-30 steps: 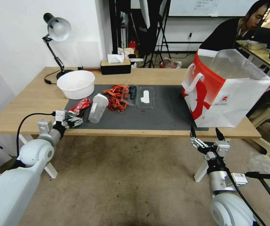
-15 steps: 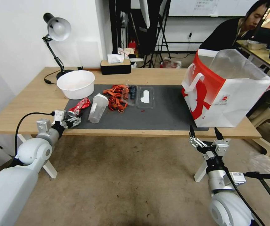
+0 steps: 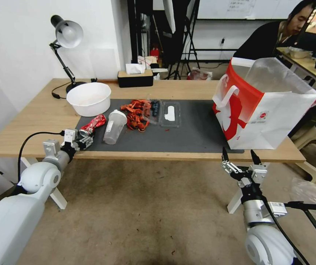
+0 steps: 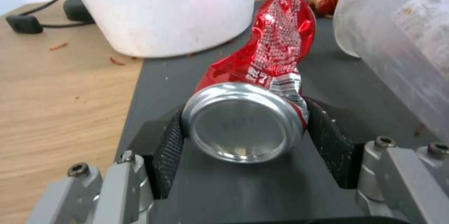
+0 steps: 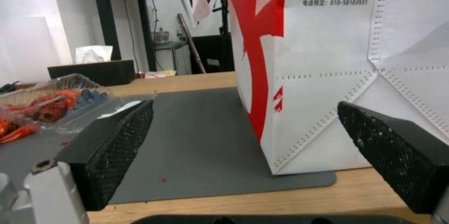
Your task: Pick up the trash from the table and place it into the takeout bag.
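Fingers [image 4: 168, 146] of the left gripper [image 4: 243, 146] clamp the crushed red can [image 4: 262, 73]; next, carry it toward three o'clock into the takeout bag [image 3: 272, 121].

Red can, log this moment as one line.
left claw: pads against can, on mat | right claw: open, above table height by bag

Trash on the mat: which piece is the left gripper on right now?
The crushed red can. The left gripper has a pad on either side of its silver end; the clear shaker cup lies untouched beside it.
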Motion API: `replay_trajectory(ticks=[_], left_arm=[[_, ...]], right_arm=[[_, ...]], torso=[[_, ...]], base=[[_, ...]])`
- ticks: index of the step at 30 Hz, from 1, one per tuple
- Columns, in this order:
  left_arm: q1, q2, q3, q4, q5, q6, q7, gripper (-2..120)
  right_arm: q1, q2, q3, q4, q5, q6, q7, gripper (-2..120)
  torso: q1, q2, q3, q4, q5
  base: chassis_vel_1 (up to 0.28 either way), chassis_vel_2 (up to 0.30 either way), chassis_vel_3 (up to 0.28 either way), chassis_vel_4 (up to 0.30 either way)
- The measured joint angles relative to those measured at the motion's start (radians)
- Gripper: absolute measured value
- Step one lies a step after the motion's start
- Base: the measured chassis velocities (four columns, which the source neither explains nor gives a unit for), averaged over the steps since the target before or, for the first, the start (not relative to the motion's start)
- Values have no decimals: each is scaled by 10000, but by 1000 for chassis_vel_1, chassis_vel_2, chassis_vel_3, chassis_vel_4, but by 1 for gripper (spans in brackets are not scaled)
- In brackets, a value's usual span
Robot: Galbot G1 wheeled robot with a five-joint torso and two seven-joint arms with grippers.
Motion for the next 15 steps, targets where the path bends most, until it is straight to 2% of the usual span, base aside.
replay_trajectory(ticks=[5,7,9,10,11,12,15], left_arm=[[-32,10,-144,93,160,-879,508,60],[-107,17,-207,125,142,-1540,953,60],[-142,36,-215,139,61,-1819,1201,60],[-218,71,-212,172,-148,-2302,1712,60],[-342,118,-171,228,-544,-2944,2479,60],[-342,118,-171,228,-544,-2944,2479,60],[-756,161,71,312,-1350,-3825,4005,60]], right_arm=[[3,19,2,-1,-13,1,4,98],[5,23,6,-13,-26,2,8,98],[6,25,8,-16,-30,4,9,98],[8,30,11,-17,-35,4,13,98],[8,37,14,-18,-42,4,16,98],[8,37,14,-18,-42,4,16,98],[-2,55,21,-18,-64,8,24,98]], torso=[[0,0,0,1,0],[0,0,0,1,0],[0,0,0,0,0],[0,0,0,0,0],[0,0,0,1,2],[0,0,0,1,2],[0,0,0,-1,1]], base=[[0,0,0,0],[0,0,0,0],[0,0,0,0],[0,0,0,0],[0,0,0,0],[0,0,0,0],[0,0,0,0]])
